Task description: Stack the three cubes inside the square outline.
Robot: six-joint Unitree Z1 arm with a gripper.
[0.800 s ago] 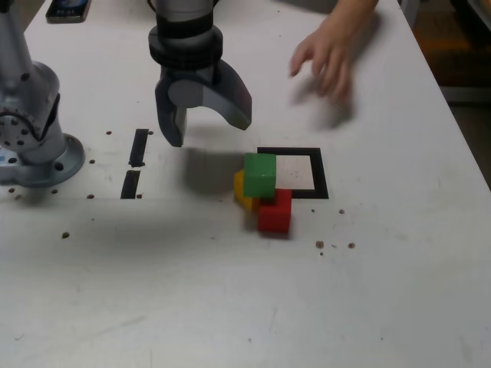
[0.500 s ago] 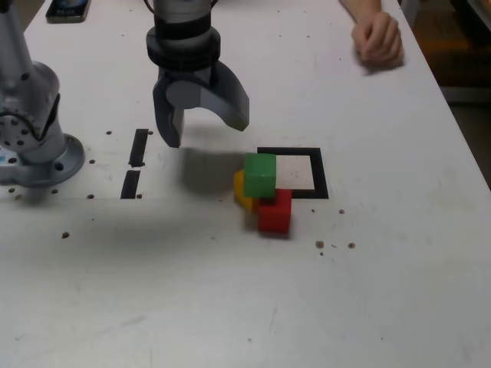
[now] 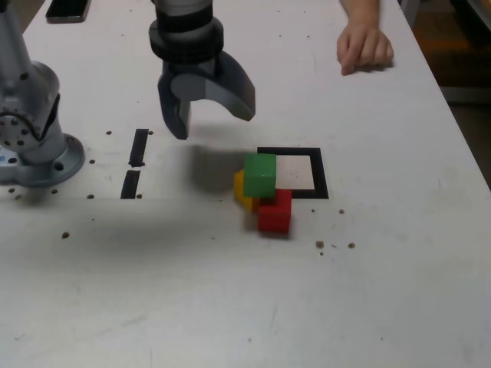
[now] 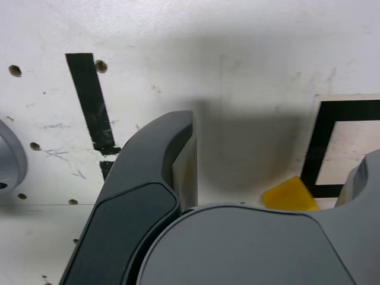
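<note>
White table, matte, scuffed, w/ small dark holes and specks. Grey metal arm base sits at the exterior view's left edge. Gripper hangs above the table w/ dark, curved, smooth plastic jaws spread wide, nothing between them; vs 0.5 s ago it has shifted slightly toward the exterior view's right. A person's hand rests on the table at the far edge, fingers now lying flatter than the fist seen 0.5 s ago.

Square outline: black tape frame, white centre, empty inside. Two short black tape strips lie apart from it, toward the base.

Cubes unmoved since earlier frames, clustered at the outline's corner on the exterior view's left: green cube on top, overlapping the tape edge; red cube below it on the table, outside the frame; yellow cube mostly hidden behind green.

Only the exterior view shows hand, green and red. Wrist view shows just a corner of yellow beside the outline, both strips, the base's edge, and jaw insides close up.
</note>
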